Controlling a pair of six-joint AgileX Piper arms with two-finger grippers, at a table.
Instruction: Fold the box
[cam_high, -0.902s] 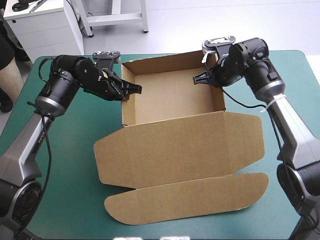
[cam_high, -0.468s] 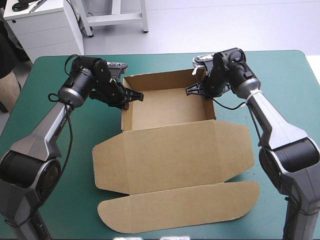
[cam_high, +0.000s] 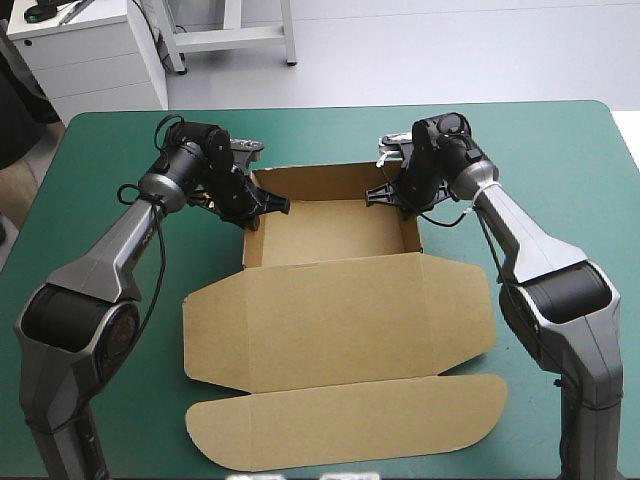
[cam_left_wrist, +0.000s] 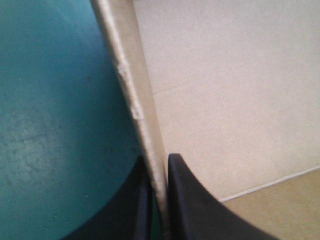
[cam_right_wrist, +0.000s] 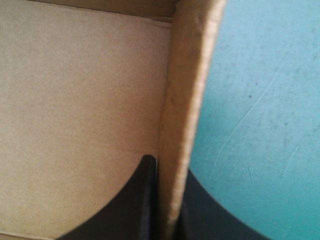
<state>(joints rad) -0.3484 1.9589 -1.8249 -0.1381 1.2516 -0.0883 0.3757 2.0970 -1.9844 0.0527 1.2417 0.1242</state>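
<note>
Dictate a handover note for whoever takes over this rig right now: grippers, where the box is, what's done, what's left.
Left gripper: shut on the box's left wall.
Right gripper: shut on the right wall.
Box: far middle of the teal-green table, an open tray.
Done: walls raised.
Left: lid and its end flap lie flat toward the near edge, not yet folded.

The brown box (cam_high: 335, 300) lies open around the middle of the teal-green bench (cam_high: 560, 150). Its tray (cam_high: 335, 225) sits toward 12 o'clock, with the far wall and both side walls upright and the floor bare. From the tray's 6 o'clock edge the lid (cam_high: 340, 315) spreads flat, wider than the tray, ending past a crease in a long rounded flap (cam_high: 350, 420).
</note>
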